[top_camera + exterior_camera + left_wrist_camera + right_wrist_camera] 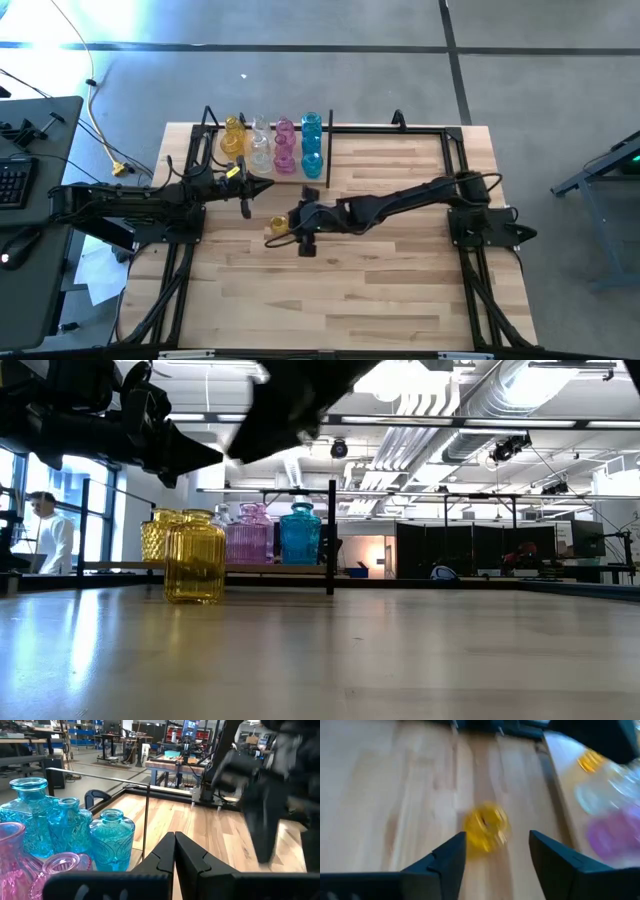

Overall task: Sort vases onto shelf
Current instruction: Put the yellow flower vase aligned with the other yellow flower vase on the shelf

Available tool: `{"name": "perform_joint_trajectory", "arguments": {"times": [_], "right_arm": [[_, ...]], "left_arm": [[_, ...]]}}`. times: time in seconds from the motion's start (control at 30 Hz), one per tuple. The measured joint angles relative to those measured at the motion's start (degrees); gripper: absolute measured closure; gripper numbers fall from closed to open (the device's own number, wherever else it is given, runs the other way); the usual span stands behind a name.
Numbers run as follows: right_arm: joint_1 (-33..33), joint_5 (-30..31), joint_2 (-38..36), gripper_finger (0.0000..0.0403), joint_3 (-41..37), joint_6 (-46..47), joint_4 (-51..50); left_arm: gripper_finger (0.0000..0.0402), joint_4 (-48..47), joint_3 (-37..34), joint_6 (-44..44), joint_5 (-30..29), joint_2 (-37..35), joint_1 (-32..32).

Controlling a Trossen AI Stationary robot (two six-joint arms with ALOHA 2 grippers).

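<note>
Just ahead of the right gripper (497, 851), fingers apart, yellow vase (486, 827) stands free on the worktop (400, 290). Left gripper (174, 851) fingers together beside the shelf (330, 150).

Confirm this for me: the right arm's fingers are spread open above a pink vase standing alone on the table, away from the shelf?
Not quite: that lone vase is yellow, not pink. The right wrist view shows the right gripper open above the yellow vase, which stands apart from the shelf.
</note>
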Motion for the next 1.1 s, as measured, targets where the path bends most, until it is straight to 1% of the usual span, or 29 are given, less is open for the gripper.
{"name": "perform_joint_trajectory", "arguments": {"times": [0.13, 0.17, 0.23, 0.3, 0.37, 0.4, 0.43, 0.5, 0.57, 0.6, 0.67, 0.77, 0.9, 1.03, 1.1], "right_arm": [[1.9, 5.3, -3.7, 0.0239, -0.1, 0.9, -11.0], [2.5, 6.5, -4.1, 0.0254, -0.5, 0.6, -12.8], [3.3, 7.6, -5.1, 0.0289, -2.8, -0.3, -13.0], [3.6, 6.9, -6.2, 0.0329, -7.3, -0.4, -9.0], [3.1, 4.6, -7.3, 0.0373, -13.3, 0.0, -1.8], [2.8, 3.7, -7.9, 0.0387, -16.4, 0.0, 2.0], [2.5, 2.8, -8.5, 0.0394, -19.4, 0.0, 7.0], [2.1, 2.6, -10.1, 0.0386, -24.9, 0.6, 14.9], [1.4, 2.5, -12.0, 0.0375, -29.1, 1.4, 20.0], [1.0, 2.8, -13.2, 0.0373, -30.9, 1.6, 21.0], [0.0, 4.2, -15.7, 0.0374, -33.6, 1.6, 21.9], [-1.5, 5.9, -20.3, 0.0383, -36.9, 1.1, 21.8], [-3.5, 5.9, -26.6, 0.0399, -40.9, -0.3, 22.0], [-5.7, 6.1, -31.4, 0.0399, -44.8, -1.1, 21.8], [-6.7, 6.1, -33.3, 0.0399, -46.6, -1.8, 22.1]], "left_arm": [[0.0402, -0.4, 0.0, 0.0, 0.0, 0.0, 0.0], [0.0401, -0.5, 0.0, 0.0, 0.0, 0.0, 0.0], [0.0401, -0.6, 0.0, 0.0, 0.4, 0.0, 0.0], [0.0401, -0.5, 0.0, 0.0, 0.5, 0.0, -0.3], [0.0401, -0.6, 0.0, 0.0, 0.5, 0.0, -0.8], [0.0401, -0.6, 0.0, 0.0, 0.5, 0.0, -1.2], [0.0401, -0.6, 0.0, 0.0, 0.5, 0.0, -1.7], [0.0401, -0.7, 0.1, 0.0, 0.5, 0.0, -2.3], [0.0402, -3.0, 1.1, -0.6, 0.5, 0.0, -3.1], [0.0401, -4.8, 1.9, -0.9, 0.5, 0.0, -3.5], [0.0402, -9.9, 4.2, -1.3, 0.9, 0.0, -4.6], [0.0402, -20.7, 9.0, -1.5, 0.9, 0.0, -6.3], [0.0401, -37.4, 16.8, -4.4, 0.9, 0.0, -7.7], [0.0396, -54.7, 25.2, -7.3, 0.8, 1.4, -8.1], [0.0389, -60.8, 29.0, -8.3, 0.7, 2.8, -8.2]]}}
